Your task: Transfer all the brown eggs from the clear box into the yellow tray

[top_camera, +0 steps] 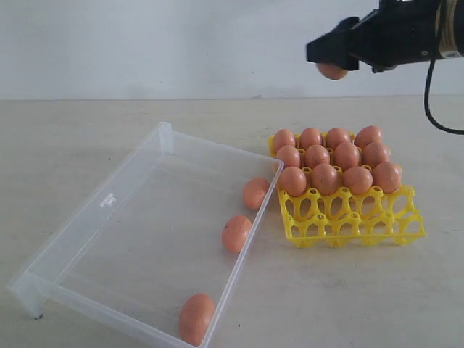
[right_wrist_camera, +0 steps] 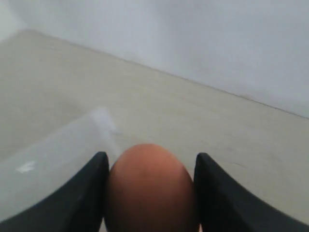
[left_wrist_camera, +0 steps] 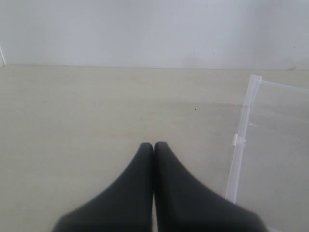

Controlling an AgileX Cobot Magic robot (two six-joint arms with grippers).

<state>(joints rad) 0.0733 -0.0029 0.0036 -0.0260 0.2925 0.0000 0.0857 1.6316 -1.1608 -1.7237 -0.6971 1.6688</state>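
Pale table (top_camera: pixel 87 138) under a white wall (top_camera: pixel 145 43): your right gripper (top_camera: pixel 331 56) hangs high in the air, above the yellow tray (top_camera: pixel 348 221) in the exterior view, its fingers clamped around one brown egg (right_wrist_camera: pixel 150 188). Twelve eggs fill the tray's three back rows. Three brown eggs (top_camera: pixel 237 233) lie in the clear box (top_camera: pixel 109 199), along its wall nearest the tray. Your left gripper (left_wrist_camera: pixel 153 147) is pressed closed over bare table beside the box's corner.
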